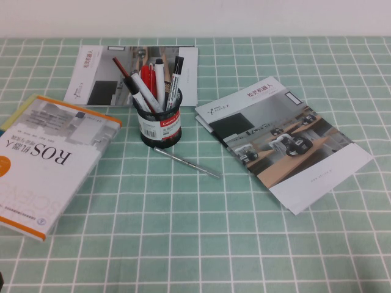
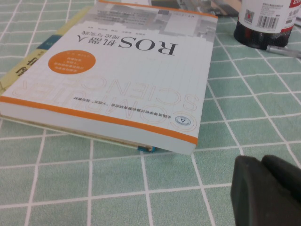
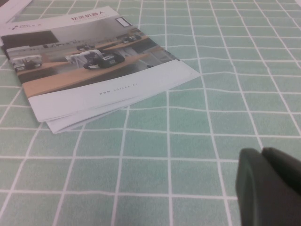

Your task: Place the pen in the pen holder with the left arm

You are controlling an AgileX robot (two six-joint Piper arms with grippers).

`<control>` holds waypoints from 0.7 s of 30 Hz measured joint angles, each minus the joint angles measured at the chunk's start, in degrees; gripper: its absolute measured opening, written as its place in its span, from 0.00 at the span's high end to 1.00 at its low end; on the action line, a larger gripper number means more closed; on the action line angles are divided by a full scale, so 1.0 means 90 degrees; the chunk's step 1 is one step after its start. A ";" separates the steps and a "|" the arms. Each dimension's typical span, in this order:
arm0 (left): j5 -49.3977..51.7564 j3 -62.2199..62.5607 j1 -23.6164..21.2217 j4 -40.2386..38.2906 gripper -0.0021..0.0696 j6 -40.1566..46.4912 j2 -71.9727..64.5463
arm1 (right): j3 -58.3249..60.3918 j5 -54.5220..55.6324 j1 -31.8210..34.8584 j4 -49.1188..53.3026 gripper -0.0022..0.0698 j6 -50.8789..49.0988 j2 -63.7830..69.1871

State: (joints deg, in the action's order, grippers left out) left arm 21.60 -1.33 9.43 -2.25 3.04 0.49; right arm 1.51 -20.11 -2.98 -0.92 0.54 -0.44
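The thin silver-grey pen (image 1: 186, 162) lies flat on the green checked cloth, just in front of the pen holder (image 1: 161, 125). The holder is a black mesh cup with a white-and-red label, holding markers and a red pen. In the left wrist view the holder's base (image 2: 263, 21) and the pen's end (image 2: 283, 50) show at the far corner. My left gripper (image 2: 265, 190) is shut and empty, low over the cloth near the book's corner, far from the pen. My right gripper (image 3: 270, 186) is shut and empty over bare cloth. Only slivers of the arms show in the high view.
A thick white and orange ROS book (image 1: 46, 162) lies at the left, also in the left wrist view (image 2: 117, 70). A brochure (image 1: 284, 140) lies at the right, also in the right wrist view (image 3: 89, 66). Another brochure (image 1: 116, 73) lies behind the holder.
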 joint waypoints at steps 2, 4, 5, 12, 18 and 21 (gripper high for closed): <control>0.0000 0.0000 0.0000 0.0000 0.97 0.0000 0.0000 | 0.0000 0.0000 0.0000 0.0000 1.00 0.0000 0.0000; 0.0000 0.0000 0.0000 0.0000 0.97 0.0000 0.0000 | 0.0000 0.0000 0.0000 0.0000 1.00 0.0000 0.0000; 0.0000 0.0000 0.0000 0.0000 0.97 0.0000 0.0000 | 0.0000 0.0000 0.0000 0.0000 1.00 0.0000 0.0000; -0.0029 0.0000 0.0000 0.0000 0.97 0.0000 0.0000 | 0.0000 0.0000 0.0000 0.0000 1.00 0.0000 0.0000; -0.0357 -0.0024 0.0000 -0.0280 0.97 -0.0144 0.0000 | 0.0000 0.0000 0.0000 0.0000 1.00 0.0000 0.0000; -0.0832 -0.0024 0.0000 -0.1146 0.97 -0.0728 0.0000 | 0.0000 0.0000 0.0000 0.0000 1.00 0.0000 0.0000</control>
State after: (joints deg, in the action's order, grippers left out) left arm 14.12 -1.55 9.43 -12.56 -3.51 0.49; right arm 1.51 -20.11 -2.98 -0.92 0.54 -0.44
